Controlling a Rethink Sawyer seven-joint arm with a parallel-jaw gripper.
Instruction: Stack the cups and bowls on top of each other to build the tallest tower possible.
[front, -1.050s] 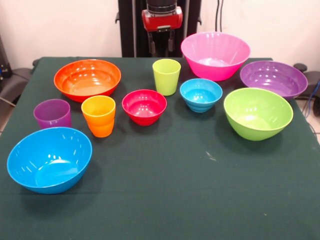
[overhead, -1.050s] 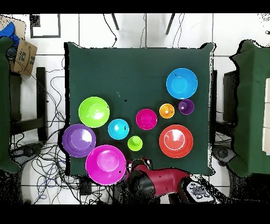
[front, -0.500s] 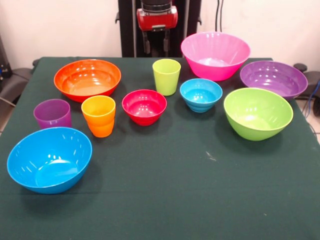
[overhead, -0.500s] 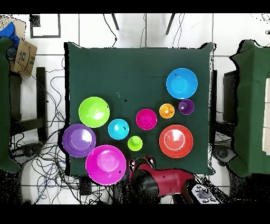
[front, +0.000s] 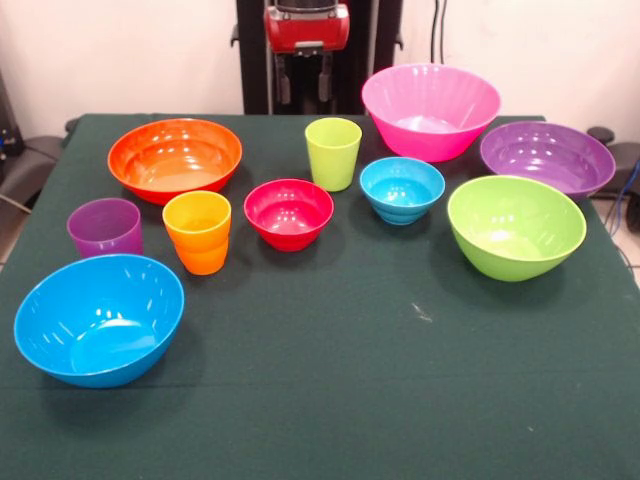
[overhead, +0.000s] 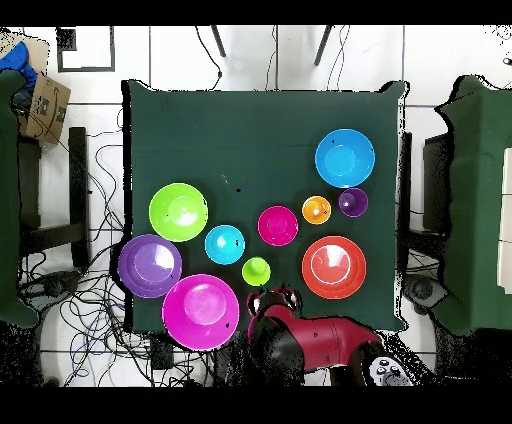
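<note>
Three cups and seven bowls stood unstacked; the gripper hung back, jaw state unclear.

The counter is covered in a matt dark green cloth with a few pale specks, while every vessel on it looks like smooth, glossy plastic catching bright highlights: the pink bowl, orange bowl, purple bowl, lime green bowl, large blue bowl and small red bowl. The small light blue bowl and the orange cup show ridged walls, the purple cup looks translucent, and the lime green cup is plain and opaque. The arm's red shell is glossy above the black claw.
</note>
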